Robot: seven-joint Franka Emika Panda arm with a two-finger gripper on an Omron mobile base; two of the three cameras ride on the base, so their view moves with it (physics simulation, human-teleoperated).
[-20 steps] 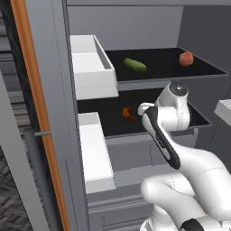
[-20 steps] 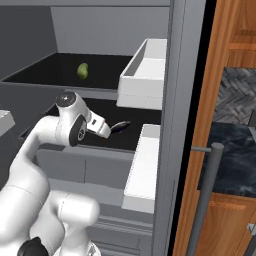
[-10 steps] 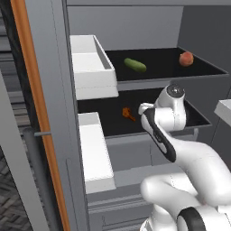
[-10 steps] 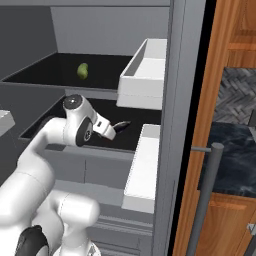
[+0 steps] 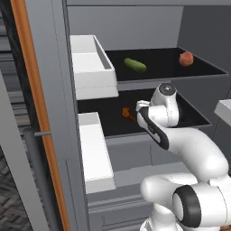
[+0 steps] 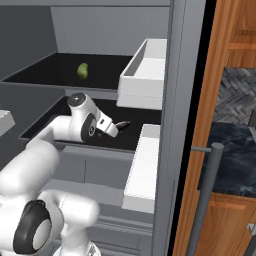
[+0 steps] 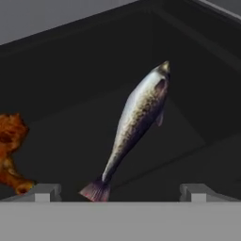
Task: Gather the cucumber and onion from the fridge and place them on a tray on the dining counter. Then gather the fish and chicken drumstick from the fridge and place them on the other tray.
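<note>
Well, from the left base view the fridge (image 5: pixel 58 113) stands open, its black shelves bare to the room and white door bins (image 5: pixel 90 67) hanging at the left. On the upper shelf the cucumber (image 5: pixel 135 65) lies on its side toward the left, and the onion (image 5: pixel 186 58) sits well apart from it near the right edge. One shelf down, the chicken drumstick (image 5: pixel 127 113) rests just beside the arm's wrist, which reaches in over that lower shelf.

From the right base view the same arm leans in from the left, and the gripper (image 6: pixel 121 126) pokes forward above the lower shelf (image 6: pixel 100 142), its dark tips free of everything. The cucumber (image 6: pixel 82 70) shows end-on up on the top shelf, a small green lump.

Looking along the hand view, the fish (image 7: pixel 136 120) lies on the black shelf floor straight ahead, silvery and speckled, head toward the far upper right and reddish tail nearest the camera. The chicken drumstick (image 7: pixel 10 153) sits at the left edge, apart from the fish. Both fingertips (image 7: pixel 44 192) stand spread as wide as they go, one on either side of the tail, holding nothing.
</note>
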